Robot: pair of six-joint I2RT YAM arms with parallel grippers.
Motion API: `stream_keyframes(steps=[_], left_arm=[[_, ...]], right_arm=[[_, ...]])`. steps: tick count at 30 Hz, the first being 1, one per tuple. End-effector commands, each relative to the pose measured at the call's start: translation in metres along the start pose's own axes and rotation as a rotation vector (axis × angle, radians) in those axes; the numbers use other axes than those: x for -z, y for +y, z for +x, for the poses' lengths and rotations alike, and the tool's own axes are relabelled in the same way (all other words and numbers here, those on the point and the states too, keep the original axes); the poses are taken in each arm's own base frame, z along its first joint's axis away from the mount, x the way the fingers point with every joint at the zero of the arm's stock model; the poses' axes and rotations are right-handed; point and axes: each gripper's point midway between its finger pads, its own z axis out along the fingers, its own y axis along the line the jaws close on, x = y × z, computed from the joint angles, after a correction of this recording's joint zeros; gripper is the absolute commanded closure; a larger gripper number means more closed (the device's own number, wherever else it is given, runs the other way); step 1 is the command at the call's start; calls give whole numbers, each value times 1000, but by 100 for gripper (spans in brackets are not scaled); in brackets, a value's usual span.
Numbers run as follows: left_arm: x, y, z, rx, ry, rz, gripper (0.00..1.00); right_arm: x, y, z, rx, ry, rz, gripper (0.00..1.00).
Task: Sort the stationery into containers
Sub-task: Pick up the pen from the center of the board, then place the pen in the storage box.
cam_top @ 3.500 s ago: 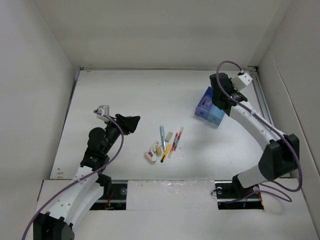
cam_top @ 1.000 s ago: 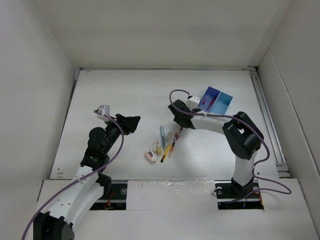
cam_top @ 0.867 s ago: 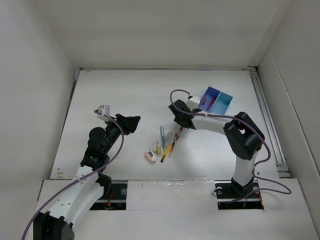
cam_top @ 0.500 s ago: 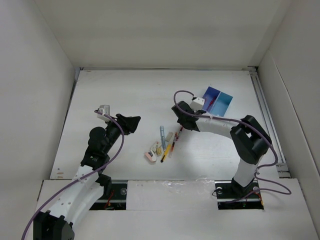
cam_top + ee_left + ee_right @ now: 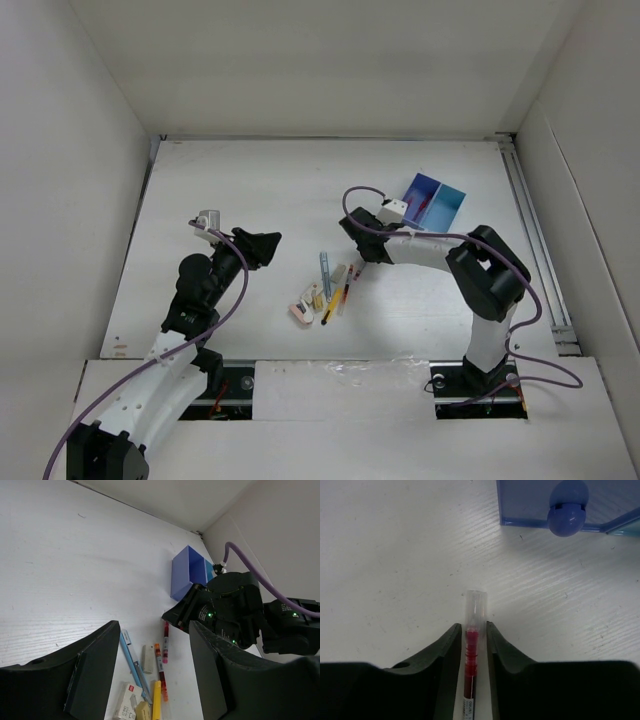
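Note:
My right gripper [image 5: 366, 256] [image 5: 473, 626] is low over the table, its fingers shut on the capped end of a red pen [image 5: 472, 650] [image 5: 355, 272] that lies on the table. The rest of the stationery lies in a cluster just left of it: a second red pen [image 5: 160, 667], a grey-blue pen [image 5: 325, 270], a yellow-and-black pen [image 5: 330, 307], a cream eraser [image 5: 338, 273] and a pink eraser [image 5: 300, 313]. The two-compartment box [image 5: 433, 200] [image 5: 535, 500], dark blue and light blue, stands behind my right gripper. My left gripper [image 5: 268, 240] [image 5: 153, 626] is open and empty, left of the cluster.
A white boxed eraser [image 5: 122, 702] and a yellowish eraser [image 5: 141, 711] lie at the near end of the cluster. A round blue knob [image 5: 567, 510] shows against the box wall. White walls enclose the table on three sides.
My right arm swung from the box down to the red pen's upper end and shifted slightly along it. The box now shows uncovered. My left arm has not moved.

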Motion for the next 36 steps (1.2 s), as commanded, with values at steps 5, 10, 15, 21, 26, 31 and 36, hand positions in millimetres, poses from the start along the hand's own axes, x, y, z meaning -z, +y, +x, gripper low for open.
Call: stream_keyframes(steps=[5,10,15,21,26,31,36], left_arm=[[0,-16,-16,-10,-52,55,46],[0,-16,-16,-10,-52,55,46],[0,-16,-16,-10,-52,55,46],[-1,-18,-17,-12,-53,67,46],[-1,-19,-17,-3,-52,68,46],[-1,-19,-17,-3,-52,68,46],[-1,-20,-19,-5,-59,74,46]], right_arm=[[1,-3,8,22,19,11,81],[-3,-4,9,26,27,13,92],[8,-1,-5,-1,-2,-11,100],[54,-5,-90,-75,-140,-78,100],[46,-43,-170,-191,-245,-8,100],[25,-84,-227,-302,-346,132,100],[-2,-100,-262,-340,-380,192,100]])
